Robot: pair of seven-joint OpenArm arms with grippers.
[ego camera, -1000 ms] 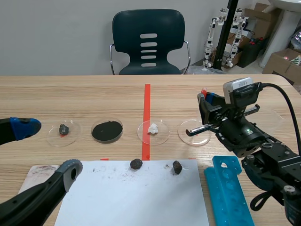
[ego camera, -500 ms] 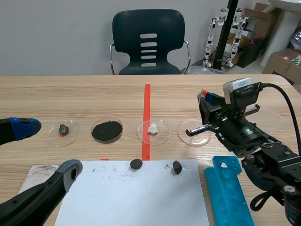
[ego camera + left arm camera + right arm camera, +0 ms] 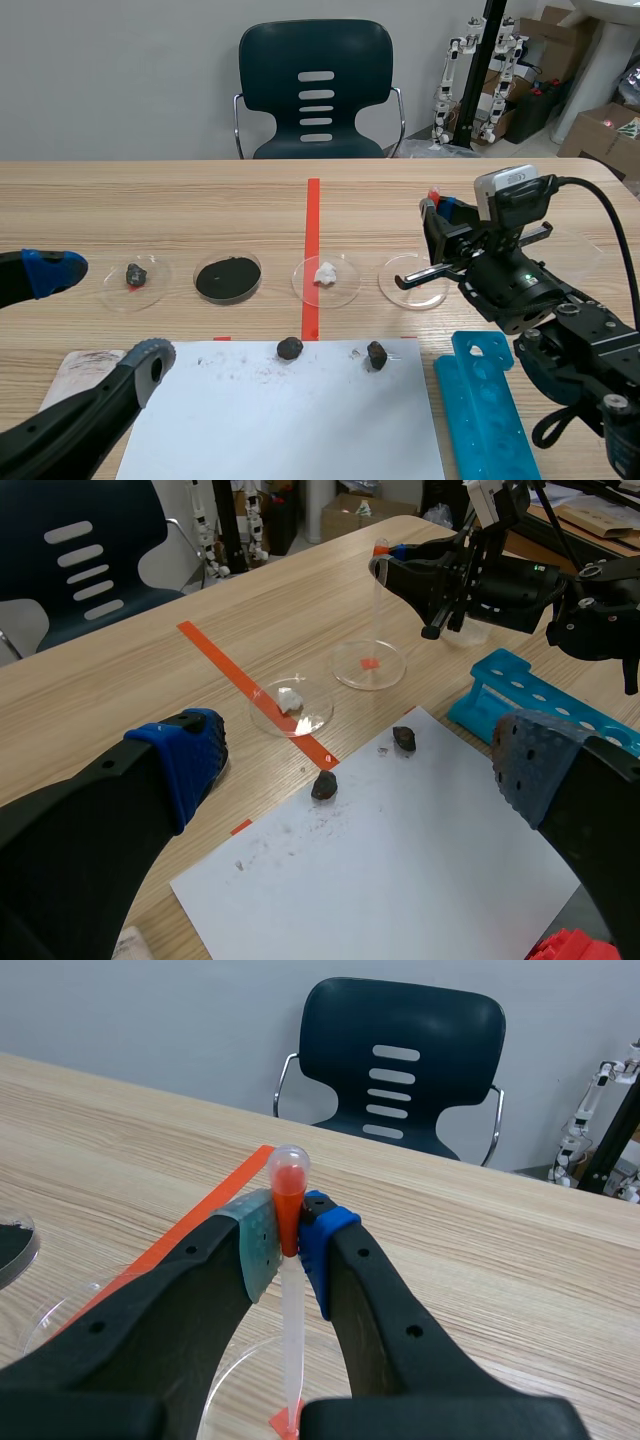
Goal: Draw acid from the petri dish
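A long wooden table (image 3: 200, 200) has a dark chair (image 3: 315, 90) at its far side. A white paper sheet (image 3: 290, 420) lies under and ahead of the left gripper (image 3: 358, 760), whose two fingers stand wide apart and hold nothing. A blue rack (image 3: 490, 410) with round holes lies below the right arm, on the near side of its gripper. The right gripper (image 3: 290, 1245) is clamped on a clear pipette (image 3: 289, 1290) just under its red bulb, and holds it upright. Directly beneath this gripper sits the clear petri dish (image 3: 413, 282); the pipette's tip comes down inside the dish's rim at a red mark, though contact cannot be judged. Further along, away from the right gripper, three more dishes stand in a row: one with a white lump (image 3: 326, 279), one with black powder (image 3: 228, 278), one with a dark stone (image 3: 135, 283). Two small dark stones (image 3: 290, 348) (image 3: 376, 354) rest on the sheet's far edge, ahead of the left gripper.
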